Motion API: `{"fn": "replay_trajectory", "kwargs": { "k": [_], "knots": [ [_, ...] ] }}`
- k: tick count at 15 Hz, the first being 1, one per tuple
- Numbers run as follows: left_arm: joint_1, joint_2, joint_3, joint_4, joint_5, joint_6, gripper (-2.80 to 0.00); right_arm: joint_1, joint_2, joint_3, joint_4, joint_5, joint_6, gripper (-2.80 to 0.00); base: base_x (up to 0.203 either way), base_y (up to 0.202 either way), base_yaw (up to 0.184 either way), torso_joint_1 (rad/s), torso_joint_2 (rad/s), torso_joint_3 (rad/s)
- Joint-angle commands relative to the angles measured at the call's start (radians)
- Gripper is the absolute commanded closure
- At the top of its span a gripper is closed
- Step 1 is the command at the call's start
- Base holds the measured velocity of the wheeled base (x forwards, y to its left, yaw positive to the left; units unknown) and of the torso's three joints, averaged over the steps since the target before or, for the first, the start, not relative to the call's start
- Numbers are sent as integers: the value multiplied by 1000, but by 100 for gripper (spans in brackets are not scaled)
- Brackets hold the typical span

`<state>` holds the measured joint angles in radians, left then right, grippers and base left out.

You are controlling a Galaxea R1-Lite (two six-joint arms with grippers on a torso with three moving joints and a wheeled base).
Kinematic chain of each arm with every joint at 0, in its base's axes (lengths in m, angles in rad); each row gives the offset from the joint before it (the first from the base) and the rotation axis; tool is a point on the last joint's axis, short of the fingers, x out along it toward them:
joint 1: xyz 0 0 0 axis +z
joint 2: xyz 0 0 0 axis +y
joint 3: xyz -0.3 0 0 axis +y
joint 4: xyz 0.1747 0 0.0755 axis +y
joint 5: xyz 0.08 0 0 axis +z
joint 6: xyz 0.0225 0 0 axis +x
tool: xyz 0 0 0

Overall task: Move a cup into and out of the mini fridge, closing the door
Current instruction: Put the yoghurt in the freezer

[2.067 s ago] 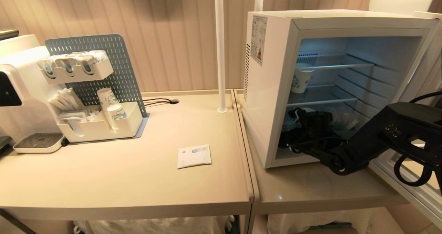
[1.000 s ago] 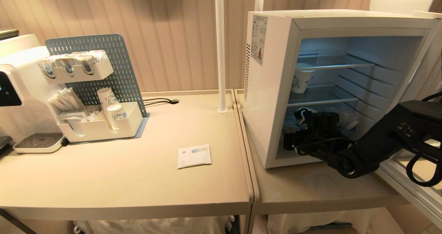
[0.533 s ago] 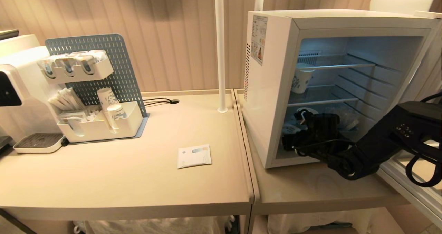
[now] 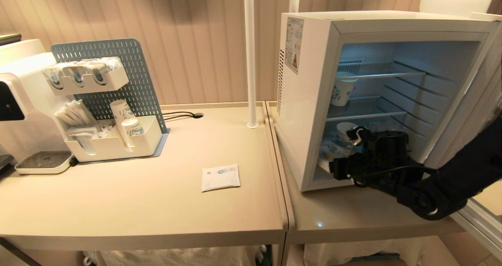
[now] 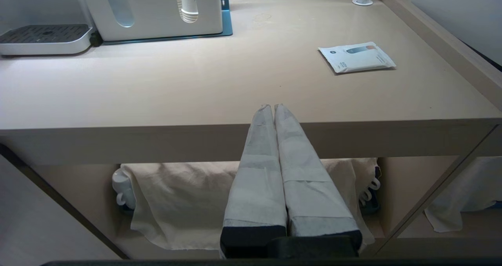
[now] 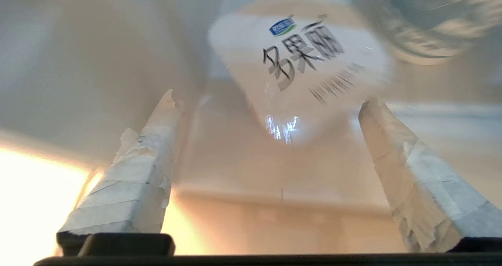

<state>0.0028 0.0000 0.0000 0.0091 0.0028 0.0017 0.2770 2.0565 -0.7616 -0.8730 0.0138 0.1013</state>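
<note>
The mini fridge (image 4: 310,101) stands open on the right table. Its door (image 4: 481,222) is swung out at the far right, with only its lower edge showing. The cup (image 6: 302,62), a white tub with dark Chinese text, sits on the fridge's bottom floor (image 4: 328,150). In the right wrist view it looks tilted. My right gripper (image 4: 344,153) is at the mouth of the bottom compartment, open. Its taped fingers (image 6: 157,148) stand wide on either side, short of the cup and apart from it. My left gripper (image 5: 273,107) is shut and parked in front of the left table's front edge.
A patterned paper cup (image 4: 343,90) stands on the fridge's middle wire shelf, and another white cup (image 4: 346,129) sits behind the gripper. On the left table are a flat white packet (image 4: 220,177), a white organizer with a pegboard (image 4: 111,140) and a white pole (image 4: 250,54).
My right gripper has opened and let go of the cup. The arm has drawn back toward the fridge's mouth and to the right. The left arm has not moved.
</note>
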Motion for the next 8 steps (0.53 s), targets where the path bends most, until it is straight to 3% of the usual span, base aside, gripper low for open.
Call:
{"fn": "replay_trajectory", "kwargs": {
  "k": [1, 7, 8],
  "knots": [
    [0, 2, 2, 0, 0, 0, 0, 2, -115, 66, -4, 0, 0, -280, 0, 0, 0, 0, 0, 0],
    [0, 2, 2, 0, 0, 0, 0, 1, -353, 293, -34, 0, 0, -280, 0, 0, 0, 0, 0, 0],
    [0, 2, 2, 0, 0, 0, 0, 0, -422, 326, -32, -1, -1, -167, 0, 0, 0, 0, 0, 0]
  ]
}}
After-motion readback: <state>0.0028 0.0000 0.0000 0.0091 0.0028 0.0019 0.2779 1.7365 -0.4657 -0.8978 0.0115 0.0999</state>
